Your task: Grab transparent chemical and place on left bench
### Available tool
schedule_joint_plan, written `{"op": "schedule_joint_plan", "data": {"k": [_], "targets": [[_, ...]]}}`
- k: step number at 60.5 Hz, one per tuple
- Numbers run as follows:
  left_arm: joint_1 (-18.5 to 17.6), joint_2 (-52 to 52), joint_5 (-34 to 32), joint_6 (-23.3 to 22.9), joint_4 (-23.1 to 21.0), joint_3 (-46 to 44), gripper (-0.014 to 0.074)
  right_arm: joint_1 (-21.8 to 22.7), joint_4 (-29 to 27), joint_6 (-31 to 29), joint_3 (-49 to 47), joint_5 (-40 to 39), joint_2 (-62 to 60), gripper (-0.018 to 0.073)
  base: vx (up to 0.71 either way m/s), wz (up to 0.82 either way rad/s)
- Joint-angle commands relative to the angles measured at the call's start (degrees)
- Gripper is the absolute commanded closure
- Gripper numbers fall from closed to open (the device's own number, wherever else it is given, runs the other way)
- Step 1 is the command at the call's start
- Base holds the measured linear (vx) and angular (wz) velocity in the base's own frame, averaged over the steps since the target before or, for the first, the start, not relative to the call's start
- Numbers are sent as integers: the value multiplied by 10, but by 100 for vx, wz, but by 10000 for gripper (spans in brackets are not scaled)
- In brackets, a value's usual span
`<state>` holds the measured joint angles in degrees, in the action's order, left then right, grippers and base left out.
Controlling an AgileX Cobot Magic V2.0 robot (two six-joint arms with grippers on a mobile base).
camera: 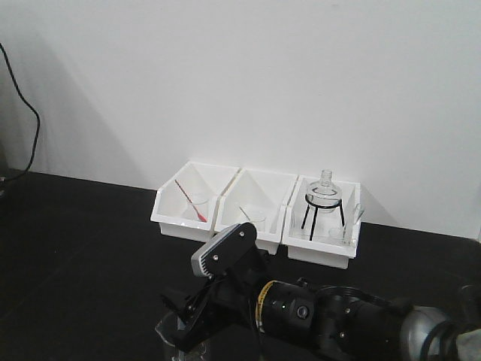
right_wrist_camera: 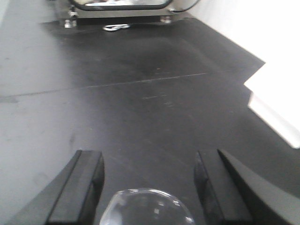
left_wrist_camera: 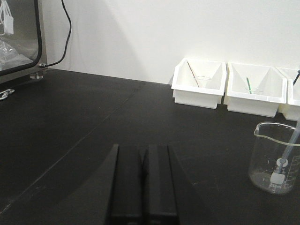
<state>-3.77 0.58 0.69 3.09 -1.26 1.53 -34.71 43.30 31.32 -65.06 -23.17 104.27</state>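
Left of the beaker our left gripper sits pressed together on the left bench, holding nothing. The transparent chemical stands in that beaker, long axis near upright, leaning right. Our right gripper is spread around the beaker, so it's nearer

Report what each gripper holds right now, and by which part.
Nothing is gripped. The left gripper is shut on nothing. The right gripper is open, its fingers either side of the clear glass beaker's rim without touching it.
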Motion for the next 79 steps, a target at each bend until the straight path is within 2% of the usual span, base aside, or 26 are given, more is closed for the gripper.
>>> {"op": "schedule_joint_plan", "data": {"k": [1,10,17,28,38,54,68,74,79], "targets": [[-1,11,-45,-4,0,9,600,8,-14,2,-9,7,-59,64,0,0],[-1,11,-45,-4,0,9,600,12,-14,5,22,21,-97,64,0,0],[-1,11,-45,-4,0,9,600,12,-16,6,75,32,-175,64,0,0],[-1,11,-45,-4,0,9,600,12,-16,6,160,189,-355,64,0,0],[-1,11,-45,-4,0,9,600,12,-16,20,198,309,-477,64,0,0],[-1,11,-45,-4,0,9,600,12,-15,48,240,426,-557,64,0,0],[-1,11,-45,-4,0,9,600,12,-8,47,240,465,-565,64,0,0],[-1,11,-45,-4,0,9,600,12,13,47,240,499,-572,73,0,0],[-1,11,-45,-4,0,9,600,16,-19,36,240,531,-607,108,0,0]]}}
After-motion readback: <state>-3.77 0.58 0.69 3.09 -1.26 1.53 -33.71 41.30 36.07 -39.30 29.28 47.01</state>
